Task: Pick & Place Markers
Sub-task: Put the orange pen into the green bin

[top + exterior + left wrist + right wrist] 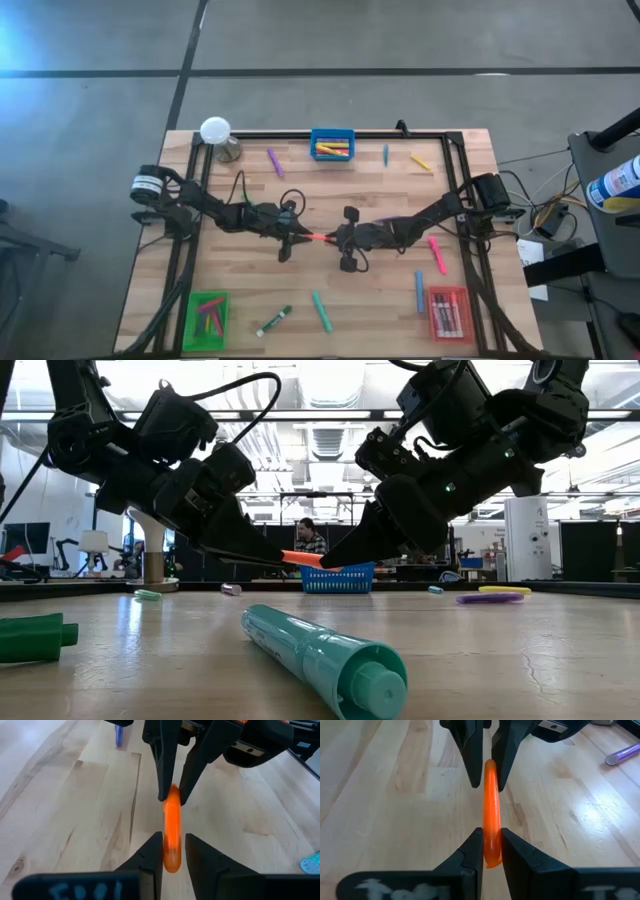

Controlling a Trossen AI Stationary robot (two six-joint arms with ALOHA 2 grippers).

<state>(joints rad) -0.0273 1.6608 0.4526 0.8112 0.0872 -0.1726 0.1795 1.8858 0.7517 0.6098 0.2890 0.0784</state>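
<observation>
Nearest marker: teal marker (320, 655) lying on the desk (520, 660), untouched.
Marker in hand: orange marker (316, 238) held level above mid-desk, between both arms.
Right gripper (490, 847): jaws narrow, clamped on one end.
Left gripper (172, 852): jaws flank the other end; you can't tell if they pinch yet.
Handling: looks light, stiff and smooth, so expect slip; hold it by the ends, square across the barrel.
Surroundings: blue tray (332, 146) at the far edge.

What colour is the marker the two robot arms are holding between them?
Orange. The marker shows best in the right wrist view.
</observation>
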